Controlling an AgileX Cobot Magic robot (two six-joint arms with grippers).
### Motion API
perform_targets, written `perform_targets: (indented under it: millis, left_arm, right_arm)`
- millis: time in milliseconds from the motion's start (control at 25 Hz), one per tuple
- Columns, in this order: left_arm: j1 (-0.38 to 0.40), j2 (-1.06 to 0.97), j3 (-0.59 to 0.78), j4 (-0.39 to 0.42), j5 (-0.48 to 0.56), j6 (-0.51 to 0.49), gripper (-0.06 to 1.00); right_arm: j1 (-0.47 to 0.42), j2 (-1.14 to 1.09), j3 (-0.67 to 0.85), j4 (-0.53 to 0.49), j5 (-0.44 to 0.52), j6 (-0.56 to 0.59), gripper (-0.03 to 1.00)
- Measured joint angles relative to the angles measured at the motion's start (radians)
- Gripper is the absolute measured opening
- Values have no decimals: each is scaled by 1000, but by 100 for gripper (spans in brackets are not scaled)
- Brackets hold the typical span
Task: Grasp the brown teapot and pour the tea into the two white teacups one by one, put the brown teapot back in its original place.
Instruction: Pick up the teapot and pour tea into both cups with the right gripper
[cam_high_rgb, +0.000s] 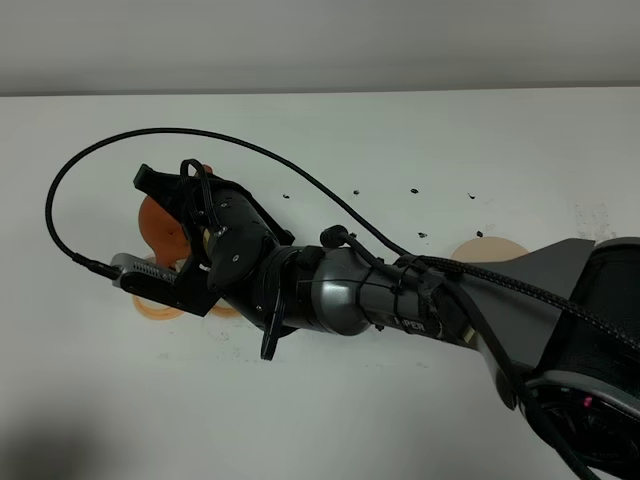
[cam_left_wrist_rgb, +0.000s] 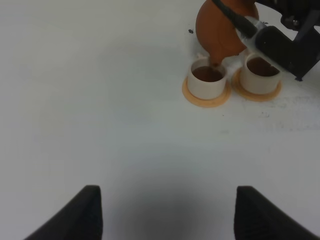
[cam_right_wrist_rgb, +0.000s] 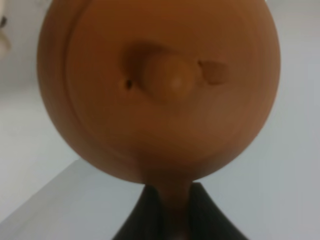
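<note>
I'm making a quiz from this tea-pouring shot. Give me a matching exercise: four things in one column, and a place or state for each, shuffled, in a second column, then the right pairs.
Things:
1. brown teapot
2. beige saucer
3. left gripper
4. two white teacups

States:
A. bare, nothing standing on it
B. open, holding nothing
C. tilted, spout down over a cup
D. dark tea inside, each on an orange saucer

Pairs: 1-C, 2-A, 3-B, 4-D

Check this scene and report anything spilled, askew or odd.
Nothing is spilled. The brown teapot is tilted, spout over the near teacup, which is the pour itself. Both that cup and the other teacup hold dark tea and sit upright on orange saucers. Small dark specks dot the table.
</note>
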Motion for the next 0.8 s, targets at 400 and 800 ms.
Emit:
perform_targets:
  millis: [400,800]
  left_arm:
    - [0,0,0,0,0,0,58]
    - [0,0,0,0,0,0,58]
  right_arm:
    - [4,0,0,0,0,-37,12]
    - [4,-1,-21,-1,0,-37,12]
